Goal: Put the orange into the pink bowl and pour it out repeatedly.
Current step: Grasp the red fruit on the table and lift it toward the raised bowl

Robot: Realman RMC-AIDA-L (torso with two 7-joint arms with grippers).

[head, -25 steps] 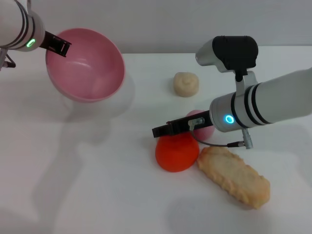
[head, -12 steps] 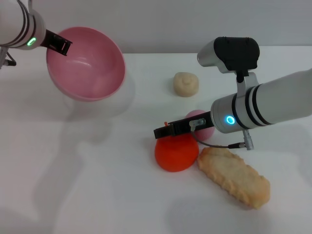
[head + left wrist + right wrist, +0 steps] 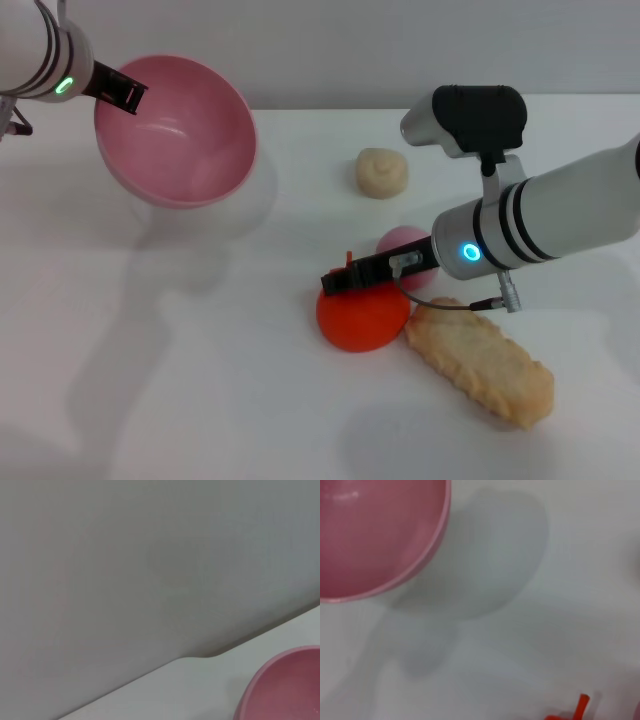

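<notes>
The pink bowl [image 3: 175, 130] hangs tilted above the table's far left, its mouth facing the middle, with my left gripper [image 3: 122, 92] shut on its far-left rim. Part of the bowl's rim [image 3: 280, 685] shows in the left wrist view, and the bowl [image 3: 370, 530] also fills a corner of the right wrist view. The glossy orange [image 3: 362, 318] rests on the table near the centre. My right gripper [image 3: 340, 279] sits right on top of it, beside the thin upright stem [image 3: 580, 705].
A beige bun [image 3: 381, 171] lies further back. A small pink ball [image 3: 404, 245] sits behind the orange, partly hidden by my right arm. A long breaded piece [image 3: 480, 362] touches the orange's right side. The white table [image 3: 200, 380] spreads to the left.
My right gripper has dropped slightly lower onto the orange, and the orange's stem now shows at its tip. The bowl and left arm have hardly moved.
</notes>
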